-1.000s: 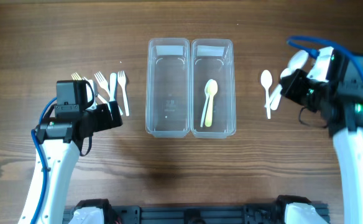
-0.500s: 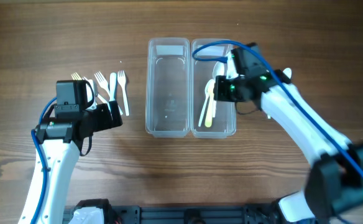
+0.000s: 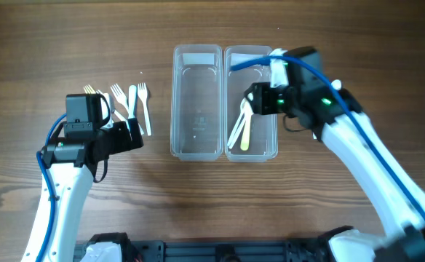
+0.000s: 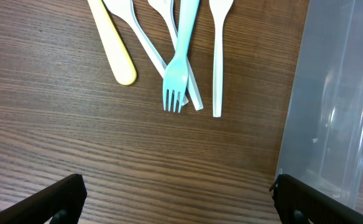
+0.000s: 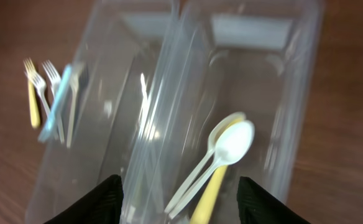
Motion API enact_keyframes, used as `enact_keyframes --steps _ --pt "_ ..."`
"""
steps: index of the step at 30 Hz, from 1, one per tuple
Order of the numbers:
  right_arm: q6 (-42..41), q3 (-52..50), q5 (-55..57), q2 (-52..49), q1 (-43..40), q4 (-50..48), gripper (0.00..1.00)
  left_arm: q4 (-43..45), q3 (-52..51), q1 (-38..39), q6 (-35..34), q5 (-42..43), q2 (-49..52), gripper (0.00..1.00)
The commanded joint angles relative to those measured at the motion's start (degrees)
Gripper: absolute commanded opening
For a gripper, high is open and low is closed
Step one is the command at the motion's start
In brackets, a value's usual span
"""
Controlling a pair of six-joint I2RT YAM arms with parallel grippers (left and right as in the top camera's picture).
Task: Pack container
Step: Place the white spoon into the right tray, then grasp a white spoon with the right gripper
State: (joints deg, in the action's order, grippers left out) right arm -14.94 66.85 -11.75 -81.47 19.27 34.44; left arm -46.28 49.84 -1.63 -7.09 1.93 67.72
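Two clear containers stand side by side mid-table, the left one [image 3: 197, 154] with nothing in it. In the right one [image 3: 249, 156] lie a yellow spoon [image 3: 246, 136] and two white spoons [image 3: 235, 133]. My right gripper [image 3: 260, 99] hovers over that container, open. The right wrist view shows the white spoons [image 5: 231, 146] lying loose on the yellow spoon [image 5: 209, 196] below my gripper [image 5: 181, 202]. Left of the containers, my left gripper [image 3: 129, 135] hangs open over the table near a bunch of forks [image 3: 129, 100]. Its wrist view shows a light blue fork [image 4: 180, 62] among them.
A yellow-handled fork [image 4: 113, 46] and a white fork [image 4: 217, 62] lie with the blue one on the wooden table. The left container's wall [image 4: 337, 112] stands close to my left gripper [image 4: 178, 202], at its right.
My right arm swung from the table's right side to over the right container and opened; two white spoons now lie in it with the yellow one. The left arm has not moved.
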Motion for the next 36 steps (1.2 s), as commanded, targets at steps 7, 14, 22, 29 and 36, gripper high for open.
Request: enact_keyframes --steps 7,14,22,29,36 --pt "1.44 0.13 8.35 -0.31 -14.49 4.79 0.67 0.15 1.27 -0.15 0.9 -0.33 0.22 1.0" --pt "4.66 0.13 8.35 -16.37 -20.35 4.63 0.59 0.15 1.27 -0.15 0.9 -0.31 0.22 1.0" --pt "5.92 0.13 13.25 -25.83 -20.44 2.86 0.54 0.15 1.27 -0.15 0.9 -0.33 0.22 1.0" --pt "5.86 0.13 14.71 -28.72 -20.48 1.31 0.47 0.15 1.27 -0.15 0.9 -0.31 0.22 1.0" --pt "4.33 0.11 14.34 -30.67 -20.48 1.62 0.15 0.15 1.27 -0.15 0.9 -0.31 0.22 1.0"
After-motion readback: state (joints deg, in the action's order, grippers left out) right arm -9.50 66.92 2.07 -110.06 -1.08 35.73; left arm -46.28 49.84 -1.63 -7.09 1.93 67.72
